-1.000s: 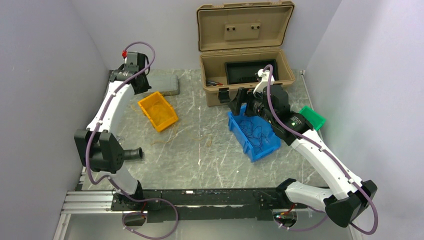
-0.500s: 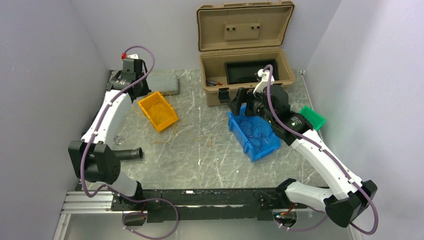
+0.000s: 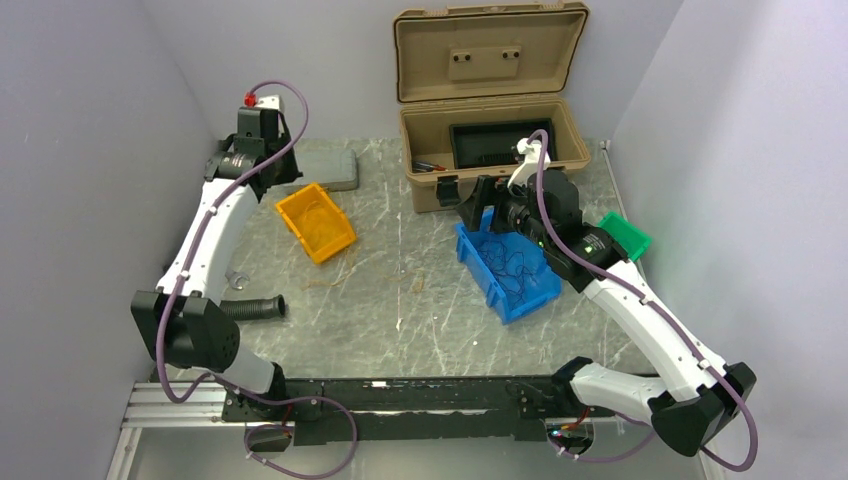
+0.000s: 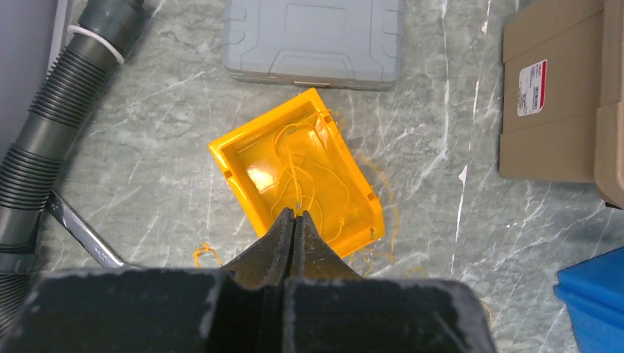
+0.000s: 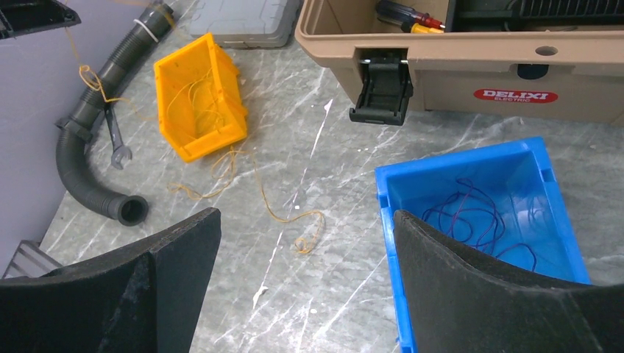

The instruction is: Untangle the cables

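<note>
**Left wrist view: left end effector (image 4: 296,215) pinched on an orange-yellow strand (image 4: 296,200) above the yellow bin (image 4: 254,154)**

On my left wrist feed the two fingers are pressed flat together, with the hair-thin strand caught at their tips. It runs down into the yellow bin directly below. On the right wrist feed I see the same strand hanging slack from that end effector, with a small loop in it. More orange-yellow cables (image 4: 324,195) lie curled inside the bin and spill over its rim onto the counter (image 3: 400,320).

The right end effector (image 5: 305,215) is spread wide and grips nothing. It hangs above the counter at the far left corner of the blue bin (image 5: 537,158). A tangle of dark and blue cables (image 5: 471,213) lies in that bin. A loose orange-yellow cable (image 5: 307,237) trails from the yellow bin across the bare counter and ends in a small curl.

Farther out, a grey case (image 4: 313,37) lies just beyond the yellow bin. A black corrugated hose (image 4: 44,125) and a wrench (image 4: 84,235) lie along the left edge. A tan toolbox (image 5: 471,66) stands at the back with its lid (image 3: 490,50) raised, and a green bin (image 3: 625,235) sits at the right. The counter is grey-green marbled stone, closed in on three sides by plain pale walls (image 3: 80,150).
</note>
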